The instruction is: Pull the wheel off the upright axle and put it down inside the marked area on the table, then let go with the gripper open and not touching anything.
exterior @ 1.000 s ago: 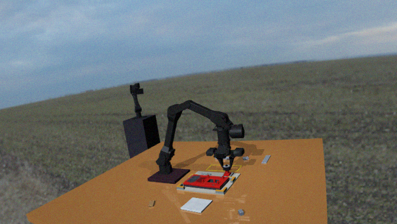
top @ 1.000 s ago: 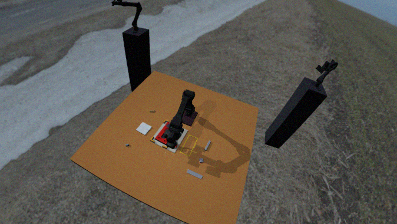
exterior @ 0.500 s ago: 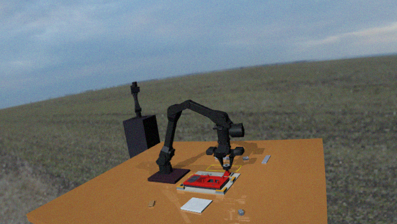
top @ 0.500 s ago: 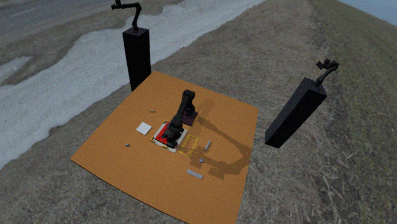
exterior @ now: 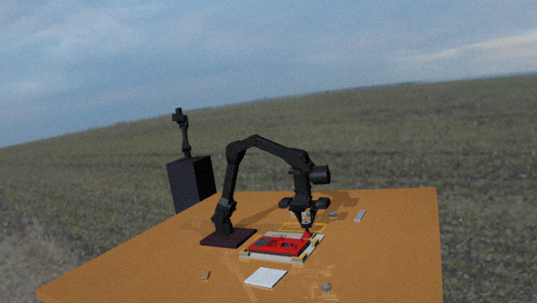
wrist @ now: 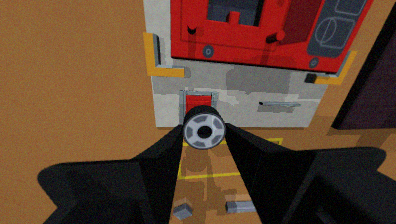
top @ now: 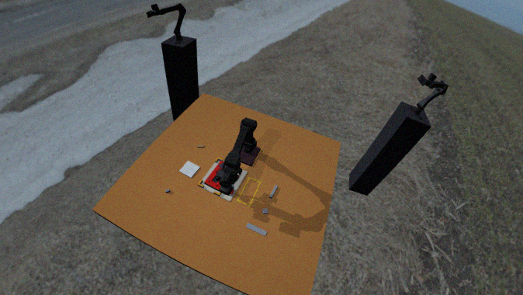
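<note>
Wheel point(wrist: 204, 131): small, black tyre around a grey spoked hub with a dark centre hole; hub face toward the wrist camera, frame centre; yellow-outlined marked area point(wrist: 210, 172) just below it, on orange table.

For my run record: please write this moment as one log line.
phase: extraction | black-tyred grey wheel: gripped by jaws, above grey base plate edge | yellow-outlined marked area: unoccupied | release: pending

My arm point(exterior: 255, 144) arches up from its base and bends sharply down at the elbow, wrist vertical. My gripper point(wrist: 203, 127) points straight down, both fingers clamped on the wheel point(wrist: 204, 131) at their tips.
</note>
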Controlling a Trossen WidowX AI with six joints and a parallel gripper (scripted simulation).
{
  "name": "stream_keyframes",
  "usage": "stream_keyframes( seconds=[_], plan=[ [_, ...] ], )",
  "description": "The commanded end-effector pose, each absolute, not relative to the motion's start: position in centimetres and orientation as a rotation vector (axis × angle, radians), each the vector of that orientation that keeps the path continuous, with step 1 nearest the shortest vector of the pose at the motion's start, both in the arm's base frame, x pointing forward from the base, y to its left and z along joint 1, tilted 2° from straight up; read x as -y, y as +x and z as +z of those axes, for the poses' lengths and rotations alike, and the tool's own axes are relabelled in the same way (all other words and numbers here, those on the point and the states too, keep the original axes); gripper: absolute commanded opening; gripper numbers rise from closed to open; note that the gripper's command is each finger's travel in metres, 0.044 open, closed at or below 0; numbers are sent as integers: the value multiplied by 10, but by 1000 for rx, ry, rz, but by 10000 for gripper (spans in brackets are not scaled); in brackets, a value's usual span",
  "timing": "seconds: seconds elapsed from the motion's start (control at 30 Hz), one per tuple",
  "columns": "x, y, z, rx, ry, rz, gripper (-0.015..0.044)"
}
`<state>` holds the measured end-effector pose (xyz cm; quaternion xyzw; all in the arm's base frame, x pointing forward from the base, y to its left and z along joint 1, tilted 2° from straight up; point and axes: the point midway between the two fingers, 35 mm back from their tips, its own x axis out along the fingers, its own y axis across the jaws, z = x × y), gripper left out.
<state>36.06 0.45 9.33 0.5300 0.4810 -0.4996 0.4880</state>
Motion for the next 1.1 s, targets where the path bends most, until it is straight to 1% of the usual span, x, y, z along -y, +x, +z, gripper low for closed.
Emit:
stream_keyframes(
  seconds=[0.0, 1.07],
  plan=[
    [-4, 361, 99, -1160, 1293, -1212, 0],
    [-4, 360, 109, -1158, 1294, -1212, 0]
  ],
)
